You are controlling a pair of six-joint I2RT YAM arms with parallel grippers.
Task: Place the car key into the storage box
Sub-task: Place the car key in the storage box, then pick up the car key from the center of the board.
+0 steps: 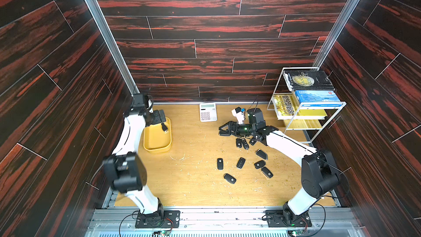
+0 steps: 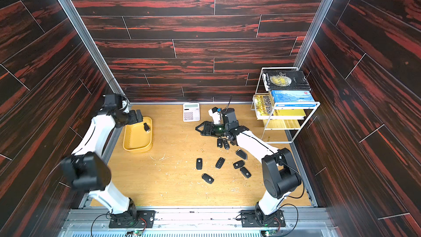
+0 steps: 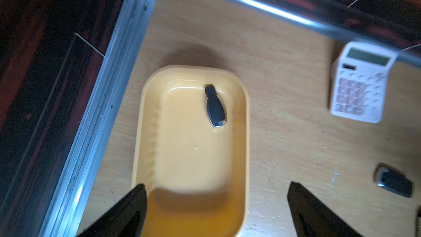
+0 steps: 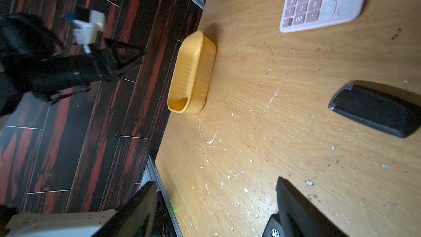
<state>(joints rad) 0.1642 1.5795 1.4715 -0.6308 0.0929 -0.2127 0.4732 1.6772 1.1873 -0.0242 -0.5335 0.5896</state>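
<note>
1. Left wrist view: the car key (image 3: 214,106) lies flat on the floor of the storage box (image 3: 193,165), close to one end wall
2. The left gripper (image 3: 216,184) hangs over the opposite end of the yellow tray, its fingers spread wide with nothing between them
3. In both top views the storage box sits at the table's far left, just beside the side rail
4. A white calculator (image 1: 208,112) rests by the back edge, well apart from the box
5. The right gripper (image 1: 224,129) is well above the middle of the table, pointing toward the box. In the right wrist view its fingers stand apart and grip nothing, and one tip is just beside a badged key
6. Other black keys (image 1: 240,163) are scattered over the wood, with three bunched under the right arm's wrist
7. At the far right stands a white wire rack (image 1: 303,129) holding books (image 1: 308,80)
</note>
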